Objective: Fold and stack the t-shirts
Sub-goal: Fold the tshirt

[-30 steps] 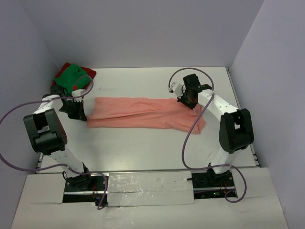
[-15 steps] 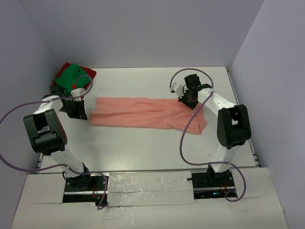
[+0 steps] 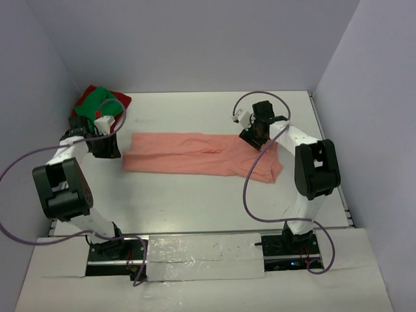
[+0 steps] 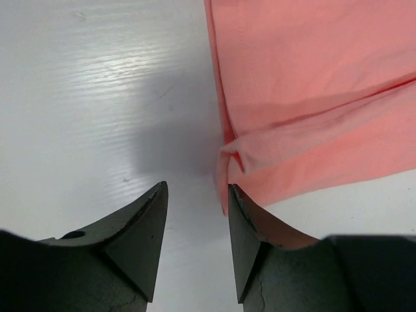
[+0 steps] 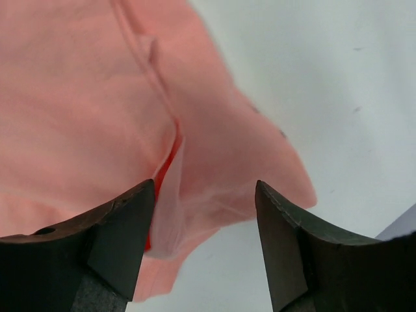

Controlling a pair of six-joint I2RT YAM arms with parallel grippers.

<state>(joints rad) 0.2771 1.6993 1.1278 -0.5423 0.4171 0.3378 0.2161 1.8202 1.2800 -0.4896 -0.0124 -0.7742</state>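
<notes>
Evidently both arms were stationed at opposite ends of the salmon-pink t-shirt (image 3: 195, 154) so that each could take an end for the next fold, judging by the task. The shirt lay on the bench (image 3: 195, 208) across the middle of the top view as a long band, apparently already doubled lengthwise. Its left end was fairly square and its right end flared toward the lower right. The left tool (image 4: 195, 195) hung low at the left end with its jaws a modest gap apart and nothing between them. Bare bench showed in that gap, and the right-hand finger sat just beside the shirt's tucked corner, where two layers overlapped. The right tool (image 5: 205, 188) stood over the right end with its jaws spread wide, straddling a raised crease and a paler flap of cloth but not pinching it. The cloth looked soft and thin, with shallow wrinkles and a stitched seam. In the upper left of the top view, well apart from the band, the green t-shirt (image 3: 94, 103) lay bunched on the dark red t-shirt (image 3: 123, 99), neither folded yet.
</notes>
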